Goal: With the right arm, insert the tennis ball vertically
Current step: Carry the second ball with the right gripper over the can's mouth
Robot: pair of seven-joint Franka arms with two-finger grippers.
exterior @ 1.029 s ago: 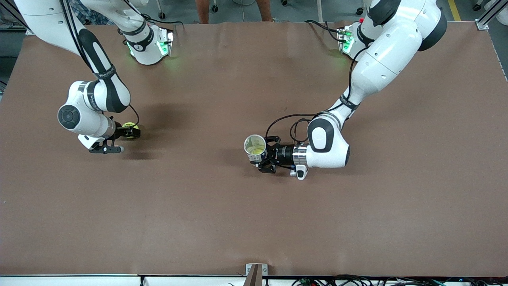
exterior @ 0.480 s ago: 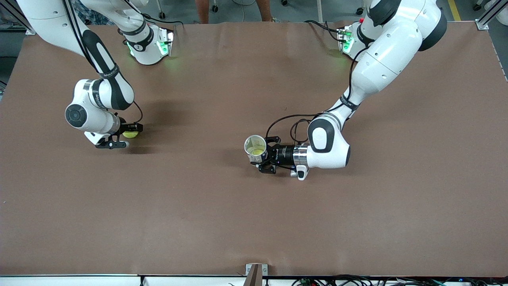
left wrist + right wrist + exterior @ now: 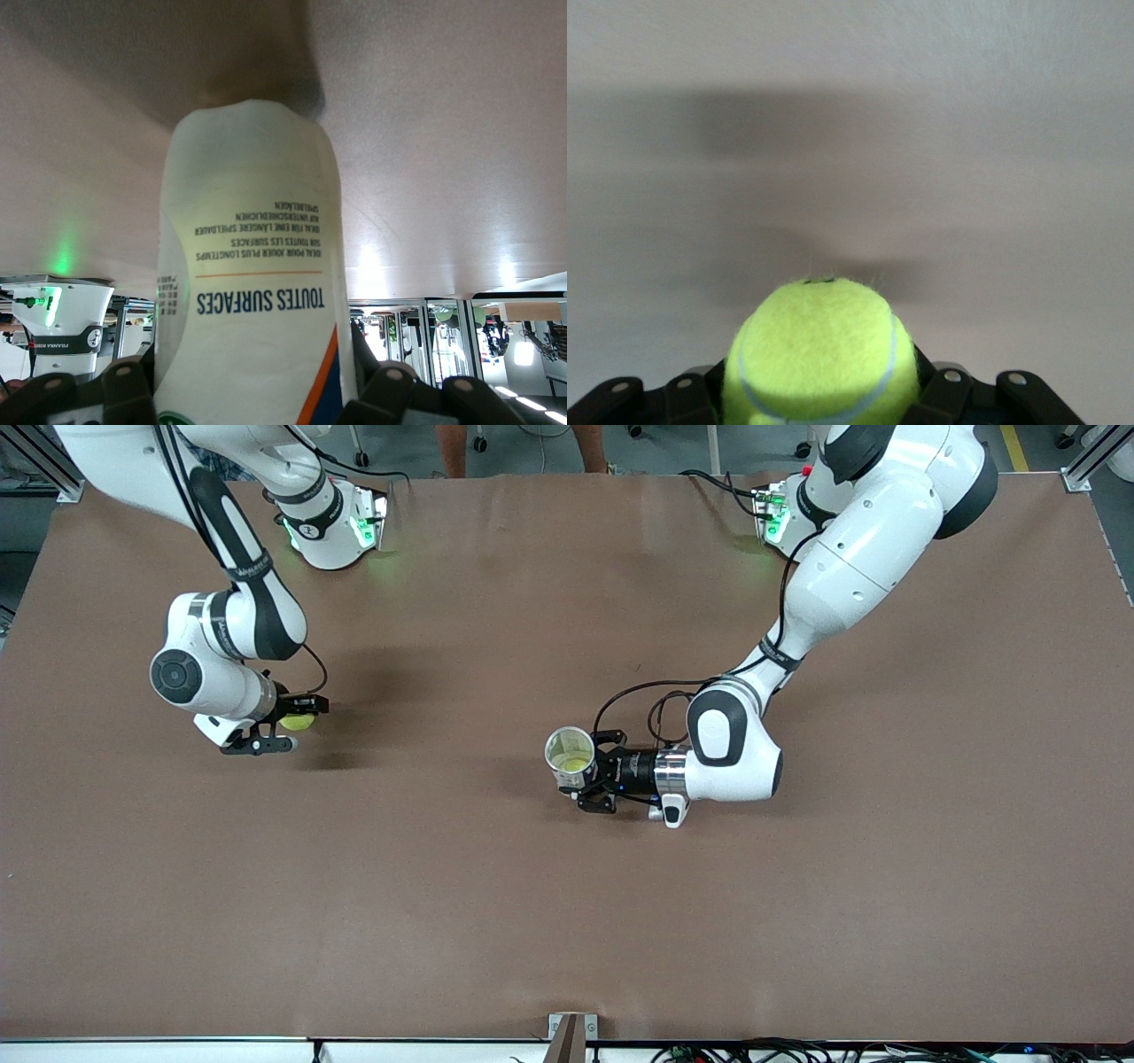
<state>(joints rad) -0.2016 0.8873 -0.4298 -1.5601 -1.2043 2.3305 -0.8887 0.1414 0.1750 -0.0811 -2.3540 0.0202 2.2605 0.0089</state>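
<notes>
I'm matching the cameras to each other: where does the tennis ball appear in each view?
Front view: tennis ball held in the right tool, toward the right arm's end of the table.
Left wrist view: not in it.
Right wrist view: ball low in the middle.
Shared landmark: the brown table.

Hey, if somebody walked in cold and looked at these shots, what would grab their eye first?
Probably the bright yellow tennis ball pinched in the right gripper, over the brown table toward the right arm's end. Next, the tennis ball can gripped by the left gripper near the table's middle, its open mouth facing up and something yellow showing inside.
</notes>
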